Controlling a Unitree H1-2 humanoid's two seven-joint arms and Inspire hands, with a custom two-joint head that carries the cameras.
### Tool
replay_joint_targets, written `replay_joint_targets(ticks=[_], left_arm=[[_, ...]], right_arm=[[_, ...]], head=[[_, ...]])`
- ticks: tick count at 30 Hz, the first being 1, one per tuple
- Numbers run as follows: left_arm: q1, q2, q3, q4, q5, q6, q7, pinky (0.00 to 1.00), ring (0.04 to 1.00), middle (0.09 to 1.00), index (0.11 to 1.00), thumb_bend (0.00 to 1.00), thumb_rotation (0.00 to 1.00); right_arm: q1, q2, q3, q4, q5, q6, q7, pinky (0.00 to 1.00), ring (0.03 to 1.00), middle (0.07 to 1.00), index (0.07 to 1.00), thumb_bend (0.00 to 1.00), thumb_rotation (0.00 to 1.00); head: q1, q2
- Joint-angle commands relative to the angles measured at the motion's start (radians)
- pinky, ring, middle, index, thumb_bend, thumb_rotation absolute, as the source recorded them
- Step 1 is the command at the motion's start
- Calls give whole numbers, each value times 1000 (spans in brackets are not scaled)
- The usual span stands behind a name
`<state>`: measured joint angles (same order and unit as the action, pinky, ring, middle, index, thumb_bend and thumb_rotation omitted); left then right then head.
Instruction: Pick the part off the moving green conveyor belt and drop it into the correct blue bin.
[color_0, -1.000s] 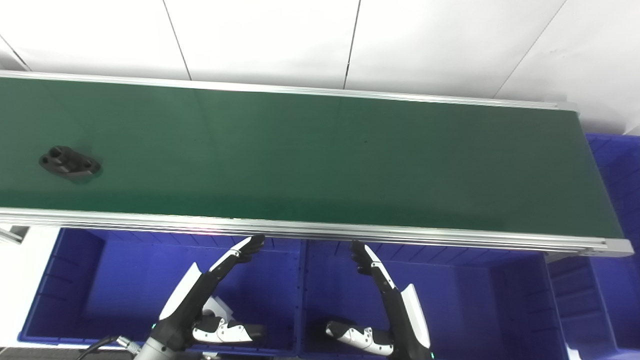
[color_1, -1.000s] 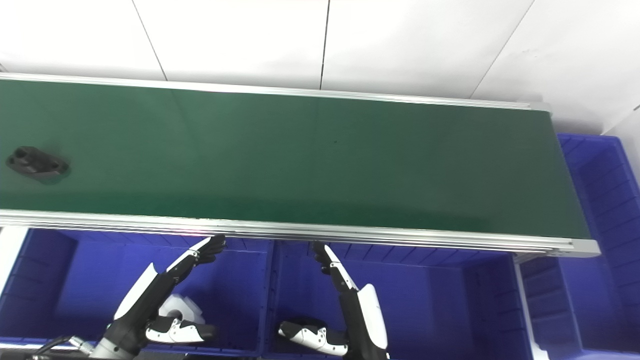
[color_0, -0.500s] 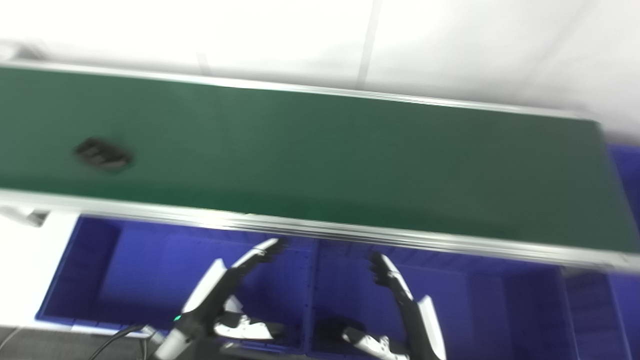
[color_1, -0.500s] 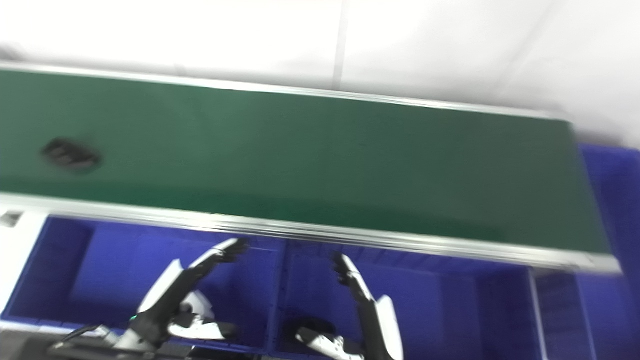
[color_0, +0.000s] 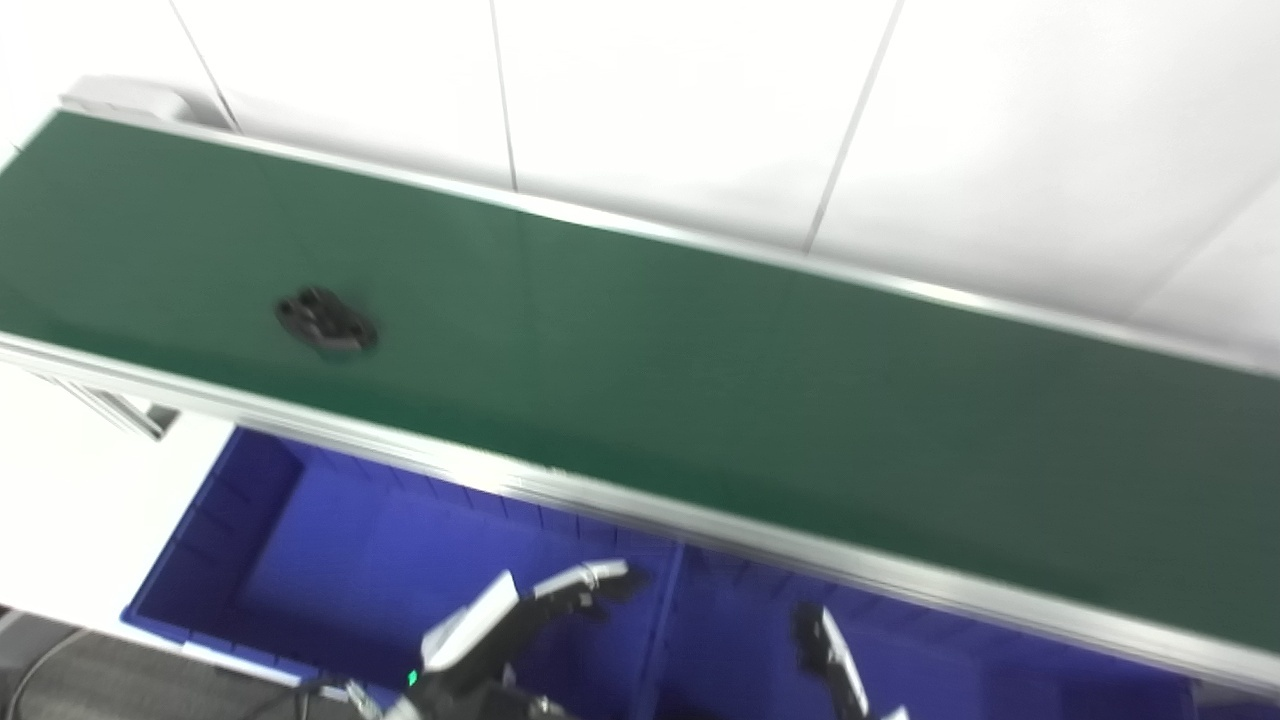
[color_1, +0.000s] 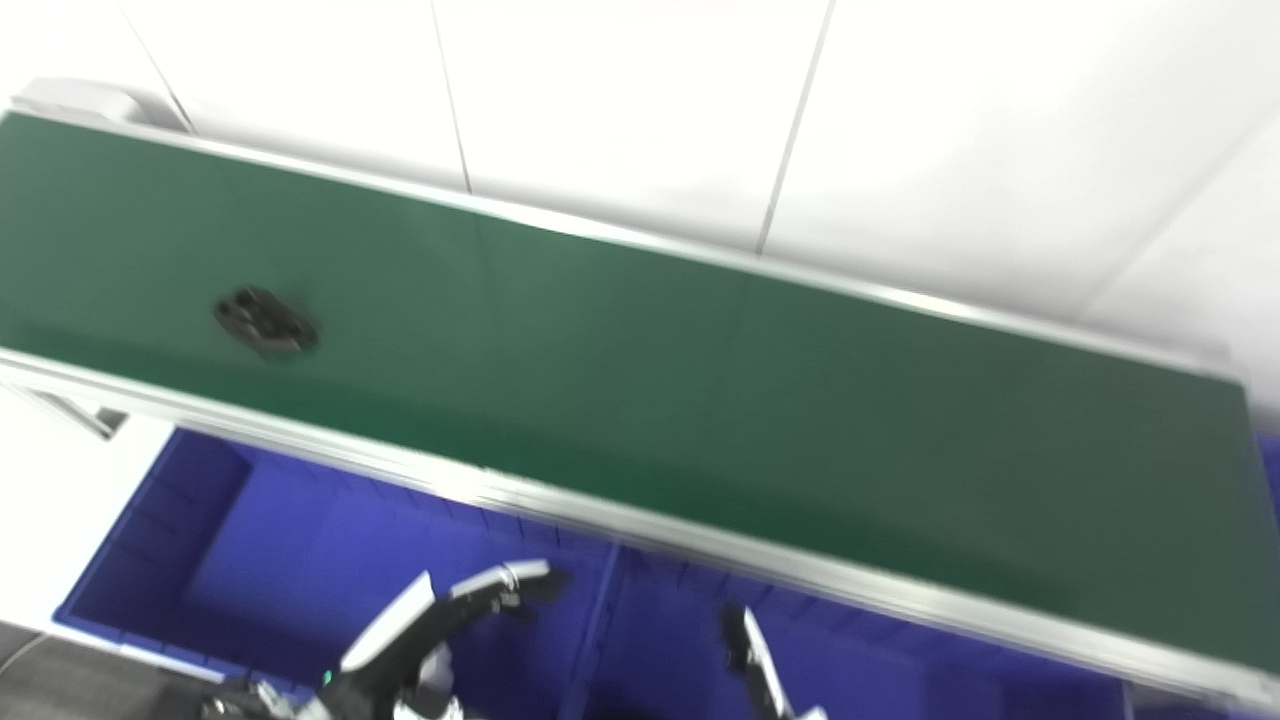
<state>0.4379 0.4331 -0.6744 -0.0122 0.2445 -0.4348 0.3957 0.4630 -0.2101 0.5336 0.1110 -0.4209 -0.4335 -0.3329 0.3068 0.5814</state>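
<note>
A small black part (color_0: 326, 323) with holes lies flat on the green conveyor belt (color_0: 700, 350), toward its left end. Both hands hang low over the blue bins, in front of the belt's near rail and well below and right of the part. My left hand (color_0: 530, 625) is open with its fingers stretched out and nothing in it. Only the fingertips of my right hand (color_0: 828, 662) show at the bottom edge; they are extended and hold nothing.
The left blue bin (color_0: 250, 520) and the one beside it (color_0: 740, 640) sit below the belt's aluminium rail (color_0: 600, 500). A white wall rises behind the belt. A metal bracket (color_0: 130, 412) sticks out under the belt's left end.
The whole picture has swung left and tilted, so the camera moved. The black part sits further right along the belt. Both hands have sunk lower in the picture, fingers still spread.
</note>
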Motion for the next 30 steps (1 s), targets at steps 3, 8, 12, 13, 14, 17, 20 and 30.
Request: replay_joint_targets(ticks=[3, 8, 12, 13, 14, 17, 20, 30], left_arm=[[-18, 23, -36, 2, 8, -35, 64, 687, 788, 825, 811, 784, 453], [-40, 38, -75, 15, 3, -35, 104, 680, 784, 819, 803, 774, 434], [-53, 44, -93, 22, -4, -35, 118, 673, 779, 814, 798, 778, 440], [-54, 46, -95, 21, -8, -35, 118, 674, 780, 814, 797, 776, 435], [-57, 48, -99, 22, -2, -35, 126, 675, 780, 814, 797, 775, 433], [-67, 53, -114, 27, 5, -35, 146, 667, 771, 806, 789, 770, 432], [-72, 55, -124, 29, 1, -35, 160, 659, 763, 799, 783, 775, 429], [-79, 66, -137, 17, 16, -35, 191, 642, 750, 790, 771, 783, 455]], right_arm=[[-12, -7, 13, -3, -7, -36, -33, 777, 855, 884, 930, 827, 687], [-25, -11, 31, 19, -9, -36, -59, 763, 849, 882, 929, 816, 682], [-43, -21, 58, 36, -6, -36, -93, 759, 844, 878, 926, 797, 665], [-46, -23, 63, 39, -6, -36, -102, 761, 843, 876, 923, 795, 661], [-47, -23, 65, 42, -2, -36, -99, 762, 842, 875, 922, 794, 660], [-52, -28, 74, 50, 7, -36, -99, 788, 865, 893, 938, 800, 678], [-55, -31, 81, 50, 23, -36, -104, 801, 871, 897, 940, 798, 661], [-66, -60, 122, 15, 44, -36, -154, 834, 884, 911, 960, 795, 641]], head=[[12, -30], [17, -51], [43, -79], [43, -79], [50, -85], [57, -94], [72, -105], [67, -97]])
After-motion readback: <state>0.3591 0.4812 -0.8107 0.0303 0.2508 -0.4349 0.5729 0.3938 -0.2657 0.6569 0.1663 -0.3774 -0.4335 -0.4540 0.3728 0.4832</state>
